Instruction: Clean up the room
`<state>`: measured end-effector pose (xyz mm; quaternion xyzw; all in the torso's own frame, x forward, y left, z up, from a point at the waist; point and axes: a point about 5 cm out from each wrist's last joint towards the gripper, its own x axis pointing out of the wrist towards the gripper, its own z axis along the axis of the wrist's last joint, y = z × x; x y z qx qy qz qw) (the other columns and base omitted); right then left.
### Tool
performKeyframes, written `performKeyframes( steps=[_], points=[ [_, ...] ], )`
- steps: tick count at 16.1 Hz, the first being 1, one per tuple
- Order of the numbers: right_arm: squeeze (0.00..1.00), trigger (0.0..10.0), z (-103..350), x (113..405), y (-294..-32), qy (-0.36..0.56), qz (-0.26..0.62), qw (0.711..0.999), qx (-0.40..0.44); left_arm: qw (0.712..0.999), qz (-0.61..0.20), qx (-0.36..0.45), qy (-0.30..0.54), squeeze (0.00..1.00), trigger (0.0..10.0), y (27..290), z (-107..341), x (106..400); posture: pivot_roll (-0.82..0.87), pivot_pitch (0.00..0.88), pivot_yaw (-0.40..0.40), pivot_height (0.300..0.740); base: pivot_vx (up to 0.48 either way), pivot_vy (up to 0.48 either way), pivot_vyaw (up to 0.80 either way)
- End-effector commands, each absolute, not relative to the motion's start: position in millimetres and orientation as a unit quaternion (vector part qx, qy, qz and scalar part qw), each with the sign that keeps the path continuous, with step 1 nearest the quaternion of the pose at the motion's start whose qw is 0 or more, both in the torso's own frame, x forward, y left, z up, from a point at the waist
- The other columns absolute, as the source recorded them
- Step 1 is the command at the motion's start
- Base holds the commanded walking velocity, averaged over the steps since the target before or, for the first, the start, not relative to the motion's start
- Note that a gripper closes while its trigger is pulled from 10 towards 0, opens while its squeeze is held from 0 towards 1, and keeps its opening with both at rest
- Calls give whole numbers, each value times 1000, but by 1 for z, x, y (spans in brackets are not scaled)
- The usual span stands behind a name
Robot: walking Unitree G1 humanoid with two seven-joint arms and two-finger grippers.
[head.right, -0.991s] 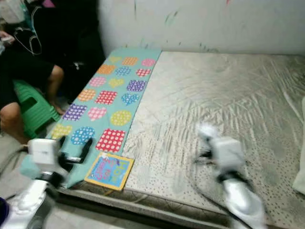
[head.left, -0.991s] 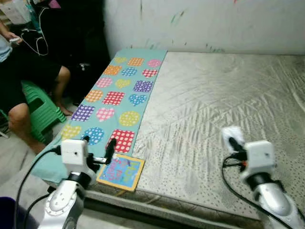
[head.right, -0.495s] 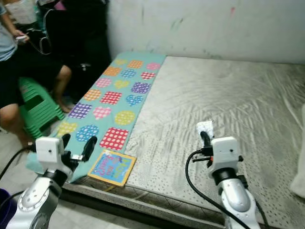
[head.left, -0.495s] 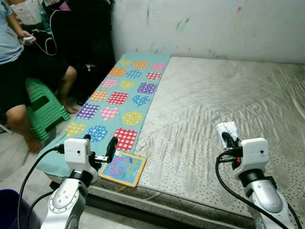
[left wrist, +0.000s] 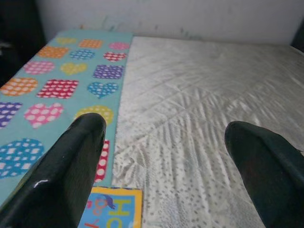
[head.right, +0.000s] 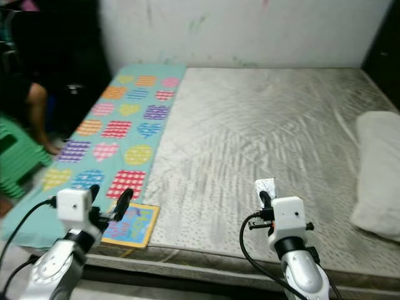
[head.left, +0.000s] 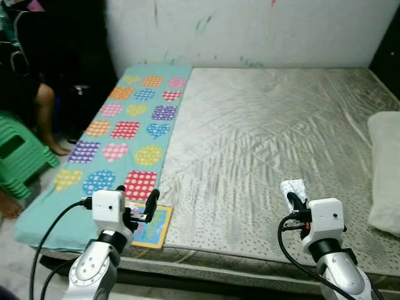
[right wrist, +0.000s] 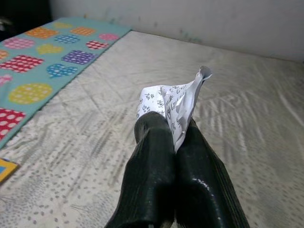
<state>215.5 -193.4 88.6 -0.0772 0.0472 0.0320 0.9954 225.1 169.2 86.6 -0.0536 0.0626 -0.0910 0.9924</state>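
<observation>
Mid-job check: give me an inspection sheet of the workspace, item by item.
Surface: grey quilted mattress, wrinkled, against a marked wall.
Job's things: crumpled printed paper; colourful book at the near edge.
Clutter: teal patterned mat along the robot's left side; white pillow on the right.
Grippers: left gripper open, above the near edge by the book; right gripper shut on the paper, above the mattress.
Cables: black leads on both wrists.
Surroundings: person's legs and a green stool at the left.
</observation>
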Motion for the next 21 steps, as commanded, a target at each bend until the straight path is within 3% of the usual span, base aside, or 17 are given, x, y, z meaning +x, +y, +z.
performKeyframes(
  steps=[1,5,9,21],
  points=[
    [0,10000,103,221,-183,21,53,995,-77,993,-93,-51,48,0,10000,177,98,229,-274,0,78,740,0,0,0],
    [0,10000,108,226,-190,-4,13,998,-69,992,-106,-61,27,0,10000,173,99,249,-311,0,114,740,0,0,0],
    [0,10000,110,227,-190,-9,22,997,-76,988,-138,-72,20,0,10000,161,105,252,-308,0,119,740,135,0,-800],
    [0,10000,115,241,-180,-29,30,998,-50,987,-141,-71,20,0,10000,159,112,258,-265,0,128,740,231,0,0]
  ],
)
